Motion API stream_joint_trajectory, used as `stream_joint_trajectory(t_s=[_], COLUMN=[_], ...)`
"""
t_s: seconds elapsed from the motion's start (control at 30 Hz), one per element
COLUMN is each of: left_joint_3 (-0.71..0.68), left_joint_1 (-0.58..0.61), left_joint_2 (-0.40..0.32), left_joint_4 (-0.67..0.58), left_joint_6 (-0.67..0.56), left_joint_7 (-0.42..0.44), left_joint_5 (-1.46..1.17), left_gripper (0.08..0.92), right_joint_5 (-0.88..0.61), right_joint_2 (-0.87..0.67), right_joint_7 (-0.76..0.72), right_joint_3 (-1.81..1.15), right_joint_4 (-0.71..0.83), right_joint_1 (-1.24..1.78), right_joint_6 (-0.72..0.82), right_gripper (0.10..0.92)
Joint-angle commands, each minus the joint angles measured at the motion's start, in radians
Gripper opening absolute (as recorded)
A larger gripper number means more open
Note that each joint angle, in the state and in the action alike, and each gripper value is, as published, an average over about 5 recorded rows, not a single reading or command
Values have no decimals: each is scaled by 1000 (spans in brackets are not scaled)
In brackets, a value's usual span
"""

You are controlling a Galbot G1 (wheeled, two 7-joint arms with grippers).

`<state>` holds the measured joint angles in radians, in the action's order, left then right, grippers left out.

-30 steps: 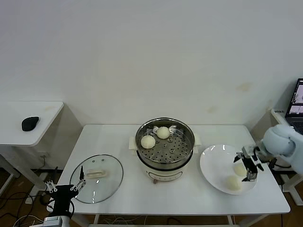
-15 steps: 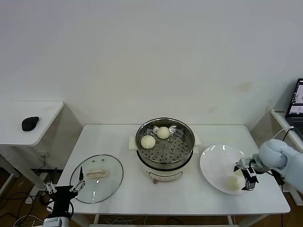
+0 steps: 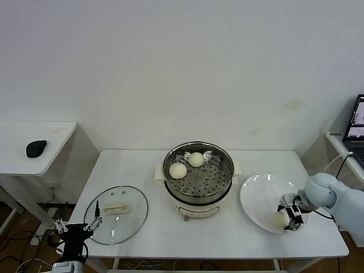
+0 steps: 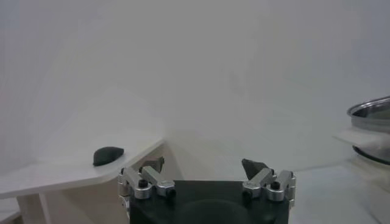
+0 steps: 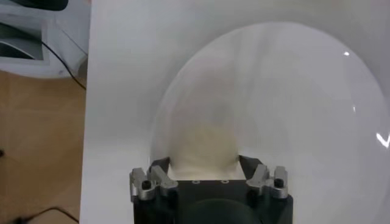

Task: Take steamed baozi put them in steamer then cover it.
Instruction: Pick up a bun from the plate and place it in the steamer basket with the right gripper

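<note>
The steamer (image 3: 198, 181) stands mid-table with two baozi (image 3: 178, 170) (image 3: 196, 160) on its perforated tray. My right gripper (image 3: 288, 216) is down on the white plate (image 3: 259, 196), with a third baozi (image 3: 278, 219) between its fingers. In the right wrist view my right gripper (image 5: 204, 163) touches both sides of this bun (image 5: 204, 143), which rests on the plate (image 5: 292, 91). A fourth bun does not show. The glass cover (image 3: 116, 214) lies flat on the table's left. My left gripper (image 3: 77, 228) is parked open at the table's front left corner; it also shows empty in the left wrist view (image 4: 203, 164).
A side table (image 3: 23, 165) with a black mouse (image 3: 36, 148) stands to the left; the mouse (image 4: 108, 154) also shows in the left wrist view. A laptop (image 3: 358, 122) sits at the far right edge. The plate lies close to the table's right front edge.
My right gripper has come down from above the two plate buns to around the nearer bun. The other plate bun no longer shows. The left arm has not moved.
</note>
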<state>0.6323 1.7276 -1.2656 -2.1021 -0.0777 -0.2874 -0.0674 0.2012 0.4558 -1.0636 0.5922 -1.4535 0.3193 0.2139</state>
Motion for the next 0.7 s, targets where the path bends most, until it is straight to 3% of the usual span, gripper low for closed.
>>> stream_joint_trajectory(t_s=[0.03,0.27,0.7], left_joint_3=[-1,-1,-5], left_joint_1=[0,-3,-9], left_joint_2=[-1,0,6], left_joint_4=[-1,-2,-6], left_joint_6=[0,-1,-1], left_joint_7=[-1,-1,-1], left_joint_5=[2,0,-4], left_gripper=[823,823,823], right_joint_5=[-5,-67,-282], right_joint_2=[5,-18,42], right_joint_7=[1,-24,-44], right_joint_3=[-7,44,256], right_joint_4=[8,-8,-2], right_joint_1=[-16,-168,-674], right_joint_6=[-1,-5,23], right_gripper=[640,589,591])
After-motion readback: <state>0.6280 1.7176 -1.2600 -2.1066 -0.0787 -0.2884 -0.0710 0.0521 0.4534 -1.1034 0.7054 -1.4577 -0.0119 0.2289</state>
